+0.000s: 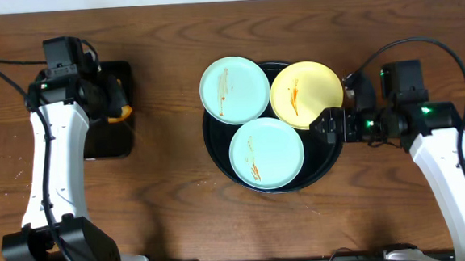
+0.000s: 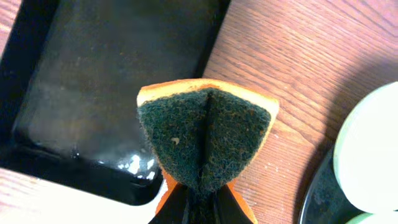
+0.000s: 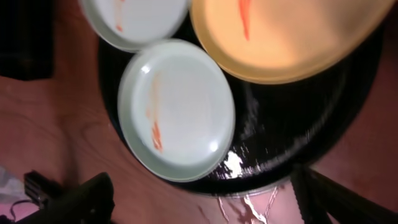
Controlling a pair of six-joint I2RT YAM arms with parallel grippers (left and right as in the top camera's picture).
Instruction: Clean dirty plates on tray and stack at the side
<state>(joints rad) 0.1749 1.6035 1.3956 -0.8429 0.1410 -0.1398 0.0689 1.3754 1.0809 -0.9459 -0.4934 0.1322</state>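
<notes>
The round black tray (image 1: 217, 143) holds all three plates, each with orange-brown smears. One light blue plate (image 1: 234, 90) is at the back left, the pale yellow plate (image 1: 305, 94) at the back right, and the other light blue plate (image 1: 266, 153) at the front. My left gripper (image 1: 116, 105) is shut on a folded orange sponge with a dark green pad (image 2: 205, 134), over the rectangular tray's right edge. My right gripper (image 1: 329, 127) is open and empty at the round tray's right rim. In the right wrist view it (image 3: 205, 205) faces the front blue plate (image 3: 177, 109), the yellow plate (image 3: 280, 37) and the tray (image 3: 311, 124).
A smaller rectangular black tray (image 1: 103, 134) lies on the wooden table at the left, wet and glossy in the left wrist view (image 2: 93, 93). Cables run along the right and left edges. Bare wood separates the two trays.
</notes>
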